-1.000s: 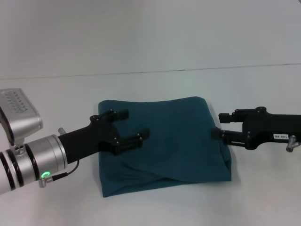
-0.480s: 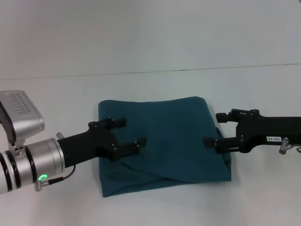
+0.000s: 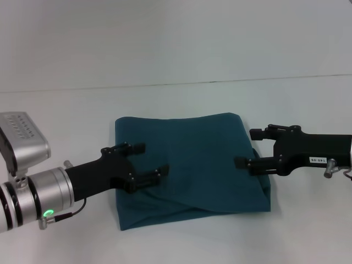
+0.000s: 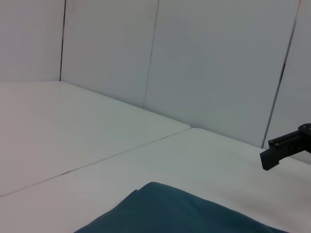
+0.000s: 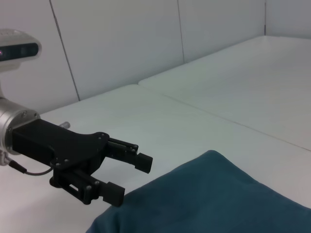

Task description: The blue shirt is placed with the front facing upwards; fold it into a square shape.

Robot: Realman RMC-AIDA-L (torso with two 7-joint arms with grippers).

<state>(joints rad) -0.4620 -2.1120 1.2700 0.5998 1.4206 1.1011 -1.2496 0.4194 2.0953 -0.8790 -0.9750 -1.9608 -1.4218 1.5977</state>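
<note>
The blue shirt (image 3: 190, 168) lies on the white table (image 3: 176, 99), folded into a roughly square bundle in the lower middle of the head view, with its plain side up and a diagonal crease running across its near edge. The left gripper (image 3: 147, 160) reaches in from the lower left of that frame, its fingers spread apart with nothing between them, hanging over the shirt's left edge. The right gripper (image 3: 248, 148) comes in from the right side of the frame, fingers likewise spread wide and holding nothing, poised over the shirt's right edge. I cannot tell whether either set of fingertips touches the cloth. In the right wrist view the left gripper (image 5: 127, 173) shows in the lower left beside a corner of the shirt (image 5: 209, 199). In the left wrist view a dark fingertip of the right gripper (image 4: 284, 148) shows at the right edge, above the shirt (image 4: 175, 213) at the bottom
</note>
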